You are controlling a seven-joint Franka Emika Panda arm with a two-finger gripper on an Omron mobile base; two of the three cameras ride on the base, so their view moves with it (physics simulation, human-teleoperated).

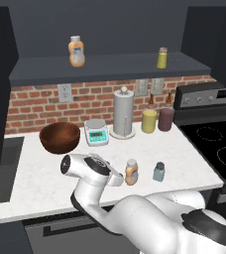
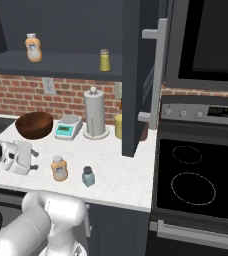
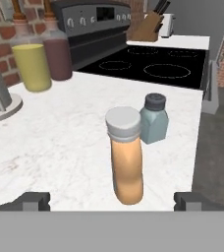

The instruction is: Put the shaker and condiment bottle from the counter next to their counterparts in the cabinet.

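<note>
The orange-tan condiment bottle [image 1: 131, 172] [image 2: 59, 168] [image 3: 127, 157] stands upright near the front edge of the white counter [image 1: 45, 168]. The squat teal-grey shaker [image 1: 158, 171] [image 2: 88, 176] [image 3: 154, 119] stands just to its right. My gripper [image 1: 118, 179] [image 2: 33, 160] [image 3: 112, 200] hovers low to the left of the bottle and is open. Its fingertips [image 3: 34, 200] stand wide on either side of the bottle, not touching it. In the cabinet [image 1: 110, 67], the counterparts stand on the shelf: an orange bottle [image 1: 76, 51] [image 2: 33, 47] and a yellow-green shaker [image 1: 162, 58] [image 2: 104, 60].
At the back of the counter are a wooden bowl [image 1: 59, 137], a kitchen scale [image 1: 96, 132], a paper towel holder [image 1: 123, 113], a yellow canister [image 1: 149, 120] and a dark red one [image 1: 166, 119]. The stove [image 1: 216, 149] lies right, a sink [image 1: 1, 168] left. An open cabinet door [image 2: 136, 75] hangs ahead.
</note>
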